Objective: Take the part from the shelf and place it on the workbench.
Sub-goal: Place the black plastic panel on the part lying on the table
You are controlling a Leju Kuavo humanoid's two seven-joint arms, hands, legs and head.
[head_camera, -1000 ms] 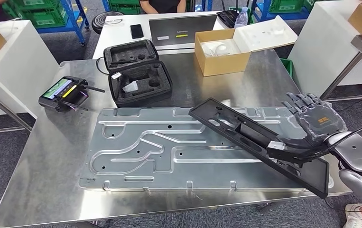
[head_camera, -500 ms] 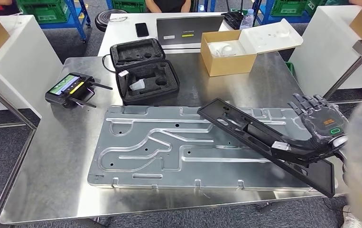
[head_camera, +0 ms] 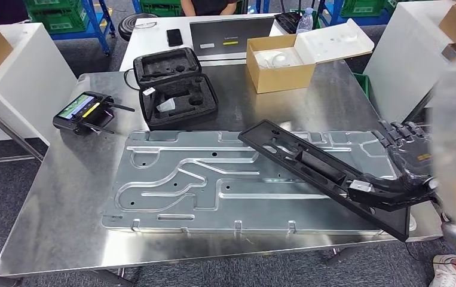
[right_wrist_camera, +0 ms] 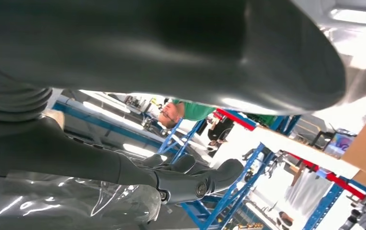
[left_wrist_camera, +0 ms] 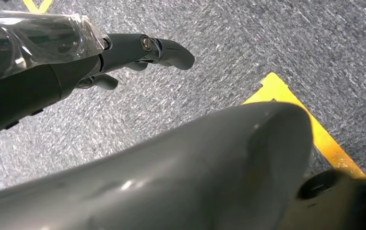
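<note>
A long black plastic part (head_camera: 309,164) slants across the right half of a large grey metal plate (head_camera: 177,185) that lies on the steel workbench (head_camera: 64,203). My right hand (head_camera: 409,161) grips the part's near end at the bench's right edge, with the fingers spread above it. The part's far end points toward the bench's middle; I cannot tell whether it touches the plate. In the right wrist view the right hand (right_wrist_camera: 171,182) shows a thick thumb and dark fingers. My left hand (left_wrist_camera: 75,52) hangs over grey carpet, fingers apart and holding nothing.
Behind the plate stand an open black foam case (head_camera: 174,89), a handheld controller with a screen (head_camera: 85,113) and an open cardboard box (head_camera: 279,63). A white table with a laptop (head_camera: 231,36) lies beyond. A person's shoe (head_camera: 449,269) is at the lower right.
The whole picture has shifted, so the camera moved. My right hand still holds the black part, which lies in almost the same place over the plate.
</note>
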